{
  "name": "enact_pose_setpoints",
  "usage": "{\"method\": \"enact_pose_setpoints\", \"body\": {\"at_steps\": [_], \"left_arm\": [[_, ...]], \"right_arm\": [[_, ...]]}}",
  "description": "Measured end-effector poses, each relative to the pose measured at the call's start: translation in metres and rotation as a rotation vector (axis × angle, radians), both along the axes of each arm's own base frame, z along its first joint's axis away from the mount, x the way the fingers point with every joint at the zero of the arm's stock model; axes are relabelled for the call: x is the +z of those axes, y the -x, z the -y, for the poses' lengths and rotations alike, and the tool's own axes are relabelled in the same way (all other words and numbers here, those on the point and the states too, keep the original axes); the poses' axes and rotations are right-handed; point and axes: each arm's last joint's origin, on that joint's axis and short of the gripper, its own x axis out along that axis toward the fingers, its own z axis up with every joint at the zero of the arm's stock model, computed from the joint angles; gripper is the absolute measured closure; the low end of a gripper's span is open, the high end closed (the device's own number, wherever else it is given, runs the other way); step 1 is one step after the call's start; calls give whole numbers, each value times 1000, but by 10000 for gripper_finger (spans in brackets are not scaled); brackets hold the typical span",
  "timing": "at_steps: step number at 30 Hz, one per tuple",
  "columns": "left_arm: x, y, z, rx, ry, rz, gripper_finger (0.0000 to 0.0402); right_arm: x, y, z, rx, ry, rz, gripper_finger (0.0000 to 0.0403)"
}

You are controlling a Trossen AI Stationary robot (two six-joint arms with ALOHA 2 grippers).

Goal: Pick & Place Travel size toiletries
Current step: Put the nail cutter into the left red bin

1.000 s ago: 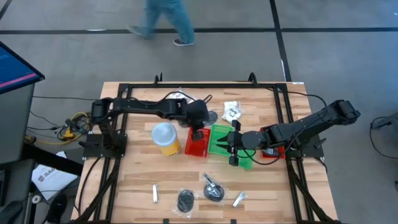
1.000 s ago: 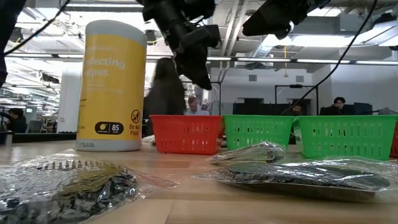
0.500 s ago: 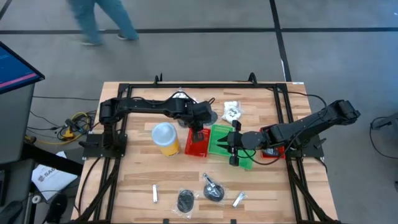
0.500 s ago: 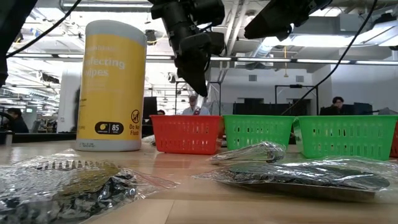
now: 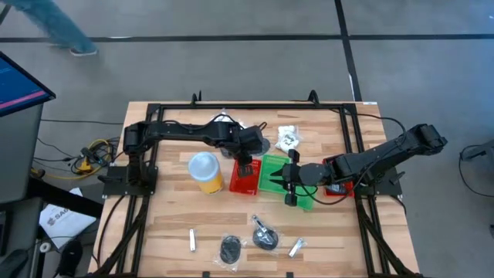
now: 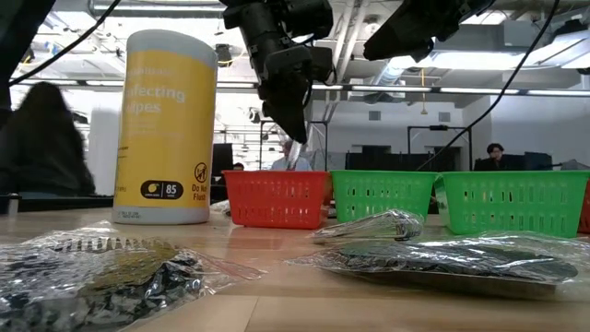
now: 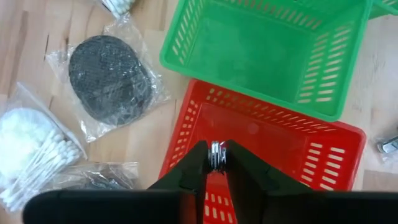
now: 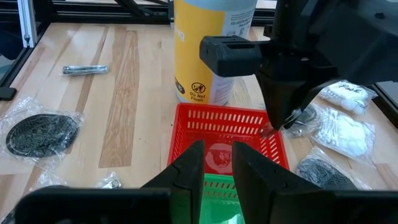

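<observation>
I hold the left gripper [image 7: 216, 163] over the red bin [image 7: 261, 140], its fingers pinching a small silvery tube [image 7: 216, 153] for dropping in; the right gripper [image 8: 217, 163], slightly parted and empty, waits over the green bin [image 5: 272, 174].

left tool [image 7: 217, 155] pinches a silvery piece; right tool [image 8: 217, 163] hovers, parted.

Red bin [image 5: 244, 177]; green bin [image 5: 276, 173]; yellow canister [image 5: 205, 171].
</observation>
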Motion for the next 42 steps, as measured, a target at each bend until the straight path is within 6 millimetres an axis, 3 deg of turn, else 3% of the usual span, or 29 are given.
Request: {"method": "enact_pose_setpoints", "body": {"at_steps": [23, 33, 42], "left_arm": [[2, -1, 5, -12, -3, 16, 352], [11, -3, 38, -124, -15, 56, 351], [25, 0, 74, -220, -12, 129, 343]], "right_arm": [[-3, 2, -1, -5, -12, -35, 331], [-12, 9, -21, 194, -93, -135, 331], [-31, 24, -59, 349, -146, -297, 331]]}}
